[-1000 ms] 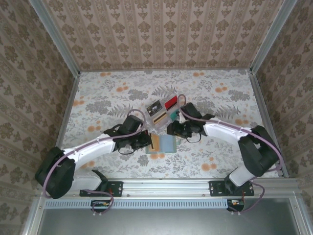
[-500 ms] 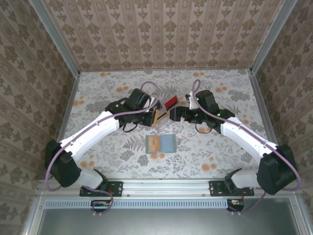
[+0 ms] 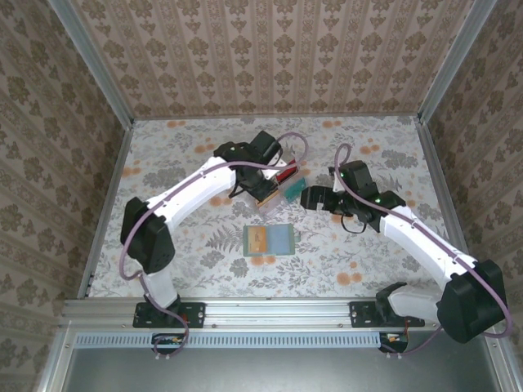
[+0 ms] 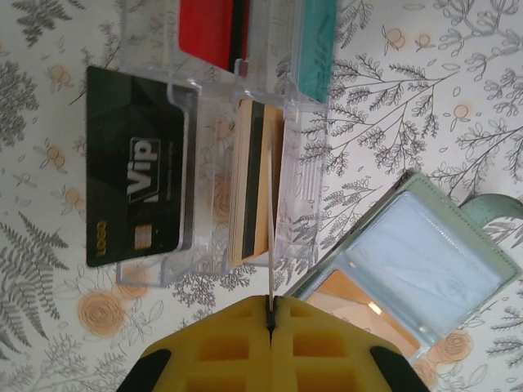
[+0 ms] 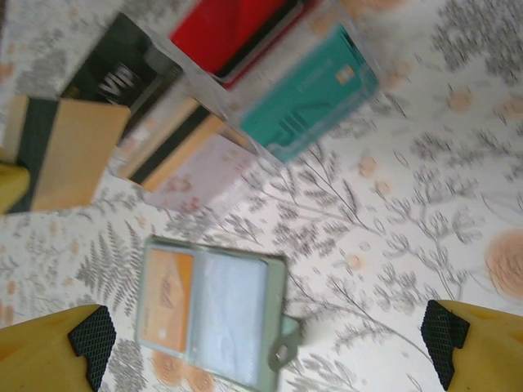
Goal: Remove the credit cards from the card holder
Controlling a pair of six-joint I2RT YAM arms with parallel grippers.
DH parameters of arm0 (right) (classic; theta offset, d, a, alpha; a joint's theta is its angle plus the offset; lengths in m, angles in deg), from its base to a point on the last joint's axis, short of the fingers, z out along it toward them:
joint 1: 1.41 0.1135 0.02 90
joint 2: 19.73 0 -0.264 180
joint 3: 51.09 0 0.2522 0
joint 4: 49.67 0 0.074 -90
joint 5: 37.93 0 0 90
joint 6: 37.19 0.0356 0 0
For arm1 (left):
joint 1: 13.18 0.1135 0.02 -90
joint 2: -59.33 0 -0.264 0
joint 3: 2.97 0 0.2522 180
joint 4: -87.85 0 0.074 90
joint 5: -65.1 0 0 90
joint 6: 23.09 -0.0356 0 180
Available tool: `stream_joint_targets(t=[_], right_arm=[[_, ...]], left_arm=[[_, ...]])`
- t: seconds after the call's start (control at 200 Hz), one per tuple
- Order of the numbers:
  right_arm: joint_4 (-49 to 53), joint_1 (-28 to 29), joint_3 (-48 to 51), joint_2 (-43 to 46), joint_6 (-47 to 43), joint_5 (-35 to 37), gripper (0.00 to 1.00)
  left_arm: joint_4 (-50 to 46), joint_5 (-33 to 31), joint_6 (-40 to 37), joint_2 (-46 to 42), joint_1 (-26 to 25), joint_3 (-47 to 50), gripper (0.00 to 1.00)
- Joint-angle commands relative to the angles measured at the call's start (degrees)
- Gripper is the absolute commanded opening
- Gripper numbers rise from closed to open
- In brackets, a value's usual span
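We see the left gripper (image 4: 270, 314) clenched on a tan card (image 5: 72, 155) with a dark stripe. From the left wrist that card shows as a thin edge-on line running toward 12 o'clock from between the yellow fingers. The line crosses the compartment of a clear tray (image 3: 274, 186) that holds a tan stack (image 4: 253, 175); we cannot tell whether the held card touches it. In the same view a black card (image 4: 135, 188) marked "VIP" lies in the compartment at 9 o'clock of the stack. A red card (image 4: 211, 31) sits toward 12 o'clock and a teal card (image 4: 315, 41) toward 1 o'clock. The card holder (image 3: 270, 239) lies open and flat on the flowered table (image 3: 180, 163), at 6 o'clock of the tray in the top view and apart from it. Its two panels face up. An orange card (image 5: 167, 298) sits behind the clear window of one panel, and the other panel looks pale and blank. The right gripper (image 5: 268, 339) is released, its dark-tipped yellow fingers spread wide and nothing between them. From its wrist camera the holder lies below it, the metal tab at the holder's edge between the two fingertips. In the top view this gripper sits at 3 o'clock of the tray, near it, and at about 1 o'clock of the holder.
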Motion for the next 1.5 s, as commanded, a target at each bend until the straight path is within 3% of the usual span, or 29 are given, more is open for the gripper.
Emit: stream_joint_targets(t=[0.0,0.405,1.145,1.34,1.49], right_arm=[[3.9,-0.4,1.6,2.2,1.6,1.3,1.0],[3.6,-0.4,1.7,1.2,2.1,4.6,1.0],[5.0,-0.4,-0.5,-2.0,5.7,6.9,1.0],[4.2,-0.3,-0.2,-2.0,6.4,7.1,1.0],[4.0,-0.4,-0.4,-2.0,6.4,7.1,1.0]], left_arm=[[-5.0,0.9,-5.7,3.2,1.5,-5.0,0.0],[-9.8,3.1,-4.8,11.5,1.5,-13.8,0.0],[-10.6,0.3,-5.7,16.1,2.1,-14.0,0.0],[-11.4,-0.3,-6.4,17.7,2.2,-15.4,0.04],[-11.0,-0.7,-5.9,17.6,2.2,-14.9,0.16]])
